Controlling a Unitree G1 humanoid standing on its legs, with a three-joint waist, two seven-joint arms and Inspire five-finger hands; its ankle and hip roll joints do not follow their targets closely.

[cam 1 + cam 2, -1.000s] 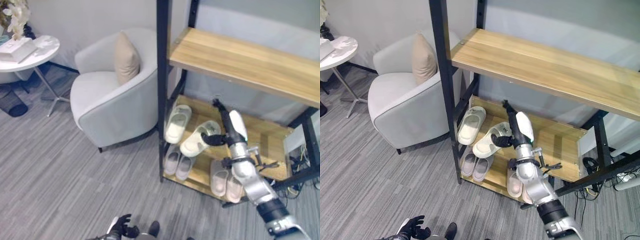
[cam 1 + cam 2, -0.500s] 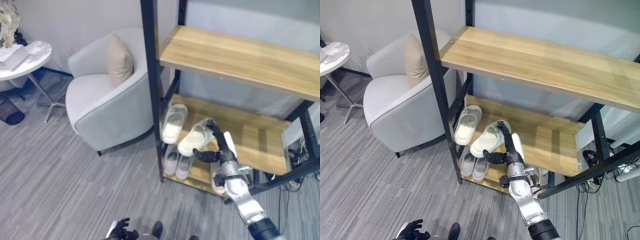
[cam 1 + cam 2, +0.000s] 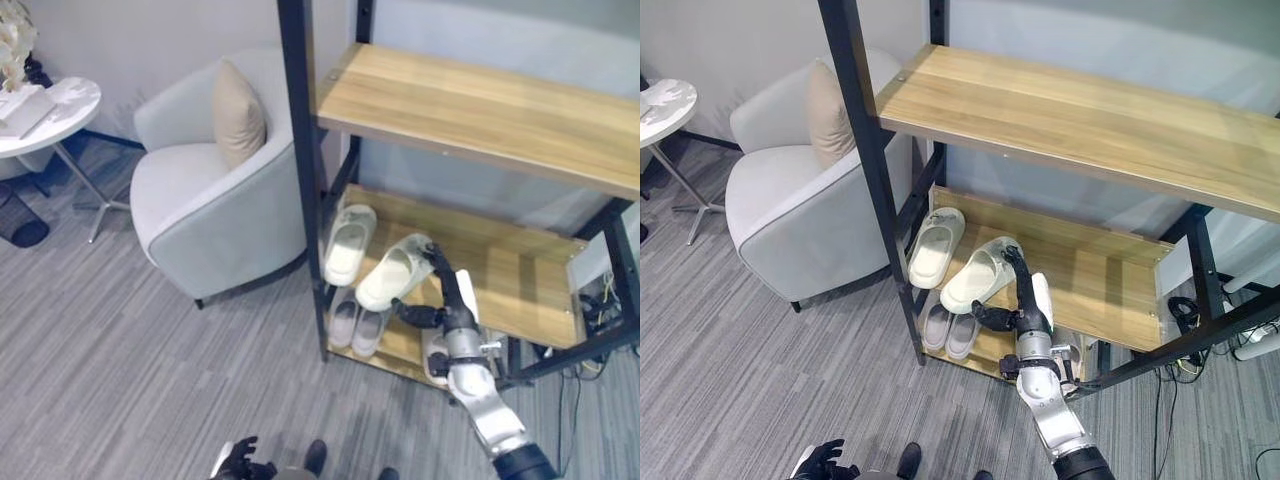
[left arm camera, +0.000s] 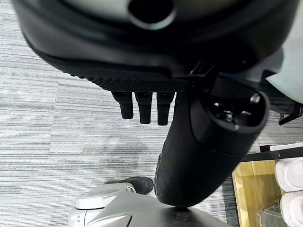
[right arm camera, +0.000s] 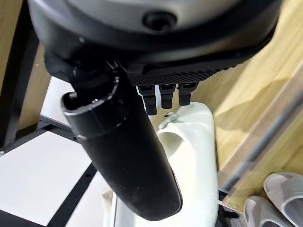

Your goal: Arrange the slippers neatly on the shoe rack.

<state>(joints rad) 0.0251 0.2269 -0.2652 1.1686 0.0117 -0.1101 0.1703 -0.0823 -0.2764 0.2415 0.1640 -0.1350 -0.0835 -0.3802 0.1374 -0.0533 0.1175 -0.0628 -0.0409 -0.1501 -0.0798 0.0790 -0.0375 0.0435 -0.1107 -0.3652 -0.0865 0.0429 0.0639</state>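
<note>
The step in hand is judged to be the straightening of one cream slipper [image 3: 393, 273] on the middle shelf of the shoe rack [image 3: 300, 180]. That slipper is seen lying askew on the middle shelf, its heel turned toward the rack's front left post, while its mate, the second cream slipper [image 3: 349, 243], lies just beside it, nearer that post and roughly square to the shelf. The right hand [image 3: 440, 300] is reached in over the front edge of the shelf; its fingers are extended along the far side of the askew slipper and its thumb is spread toward the near side, so the hand is held open against the slipper and is not clamped on it. In the right wrist view the pale sole is seen just past the straight fingertips [image 5: 168, 95]. On the bottom shelf a grey pair [image 3: 357, 328] is set by the front left post and a pink pair [image 3: 436, 358] lies partly behind the right forearm. The left hand [image 3: 241, 460] is seen low down, well away from the rack, with its fingers open and nothing held.

The next move is judged to call for the askew slipper to be turned until it lies parallel to its mate.
</note>
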